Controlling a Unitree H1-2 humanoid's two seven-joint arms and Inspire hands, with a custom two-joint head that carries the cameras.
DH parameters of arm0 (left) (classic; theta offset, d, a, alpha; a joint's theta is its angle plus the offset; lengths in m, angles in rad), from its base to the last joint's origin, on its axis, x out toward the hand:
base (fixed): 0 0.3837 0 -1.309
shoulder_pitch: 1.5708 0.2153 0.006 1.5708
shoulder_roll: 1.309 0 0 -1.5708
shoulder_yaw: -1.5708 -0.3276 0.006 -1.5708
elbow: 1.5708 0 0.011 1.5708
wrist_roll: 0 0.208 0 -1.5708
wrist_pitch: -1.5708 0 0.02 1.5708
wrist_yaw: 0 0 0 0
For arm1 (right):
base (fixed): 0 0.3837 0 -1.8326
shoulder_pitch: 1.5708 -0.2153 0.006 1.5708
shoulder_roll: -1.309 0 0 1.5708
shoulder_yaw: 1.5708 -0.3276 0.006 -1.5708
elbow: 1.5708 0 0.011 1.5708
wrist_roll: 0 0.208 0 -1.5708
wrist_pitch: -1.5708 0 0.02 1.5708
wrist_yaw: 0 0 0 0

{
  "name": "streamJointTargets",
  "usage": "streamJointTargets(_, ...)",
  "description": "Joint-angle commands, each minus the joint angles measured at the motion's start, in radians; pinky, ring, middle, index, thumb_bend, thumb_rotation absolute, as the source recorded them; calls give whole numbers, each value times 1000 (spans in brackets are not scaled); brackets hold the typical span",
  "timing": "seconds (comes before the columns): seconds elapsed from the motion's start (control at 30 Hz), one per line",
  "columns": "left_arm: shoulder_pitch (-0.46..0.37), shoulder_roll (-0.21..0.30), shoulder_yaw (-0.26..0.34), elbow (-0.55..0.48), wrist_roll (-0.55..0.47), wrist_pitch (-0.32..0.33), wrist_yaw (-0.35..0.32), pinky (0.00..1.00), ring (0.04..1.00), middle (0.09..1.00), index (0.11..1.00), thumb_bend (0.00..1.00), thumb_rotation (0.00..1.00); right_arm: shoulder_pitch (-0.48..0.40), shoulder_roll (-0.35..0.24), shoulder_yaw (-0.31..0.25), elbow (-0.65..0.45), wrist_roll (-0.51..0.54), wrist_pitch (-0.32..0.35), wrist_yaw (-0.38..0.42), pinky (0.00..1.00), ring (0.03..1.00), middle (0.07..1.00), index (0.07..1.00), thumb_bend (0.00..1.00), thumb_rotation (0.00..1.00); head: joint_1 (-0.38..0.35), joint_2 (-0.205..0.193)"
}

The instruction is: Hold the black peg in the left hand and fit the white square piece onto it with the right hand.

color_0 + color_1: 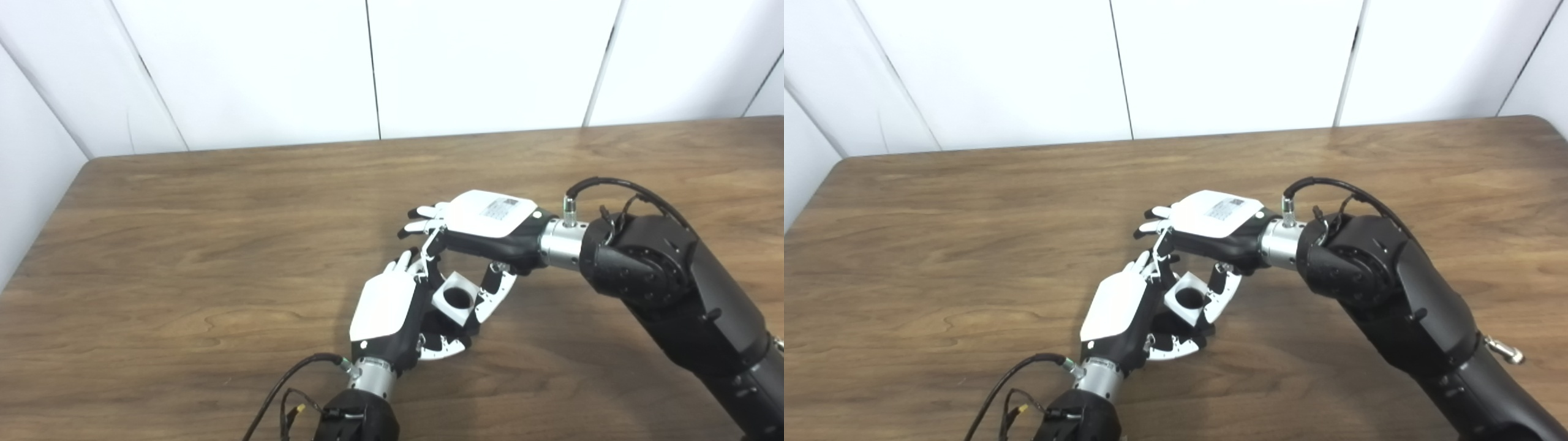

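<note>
Hands (392,306) (484,226) meet around white square piece (456,298).

A wooden table (184,257) fills most of the frame, brown with darker grain streaks running roughly left to right. Its far edge crosses the upper part of the picture, and its rounded far-left corner sits at the upper left. In the right eye view the far-right corner shows at the upper right. Behind the table stands a white panelled wall (478,61), split by thin dark vertical seams. A white side panel (30,184) runs down the left edge of the frame, beside the table.
</note>
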Motion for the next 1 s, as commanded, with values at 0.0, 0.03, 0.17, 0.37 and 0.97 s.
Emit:
streamJointTargets(0.0, 1, -37, -28, 3, 19, -8, 21, 965, 985, 902, 492, 523, 61, -33, -14, -8, 2, -10, -15, -10, 978, 1000, 935, 492, 523, 145, 1, 0)
streamJointTargets(0.03, 1, -37, -29, 4, 21, -8, 24, 962, 983, 901, 492, 523, 61, -32, -14, -9, 4, -9, -17, -13, 975, 1000, 935, 492, 523, 145, 1, 0)
streamJointTargets(0.17, 0, -37, -30, 3, 24, -7, 27, 958, 981, 901, 492, 523, 61, -30, -15, -9, 12, -9, -27, -23, 974, 1000, 934, 492, 524, 144, 2, 1)
streamJointTargets(0.37, 0, -37, -30, 4, 29, -7, 36, 945, 974, 896, 492, 523, 64, -32, -18, -7, 19, -22, -35, -26, 970, 1000, 938, 492, 524, 145, 2, 1)
streamJointTargets(0.97, -7, -42, -30, 5, 49, 17, 17, 925, 967, 894, 671, 780, 114, -27, -29, -16, 29, -22, -43, -33, 972, 1000, 938, 492, 524, 143, 1, -3)
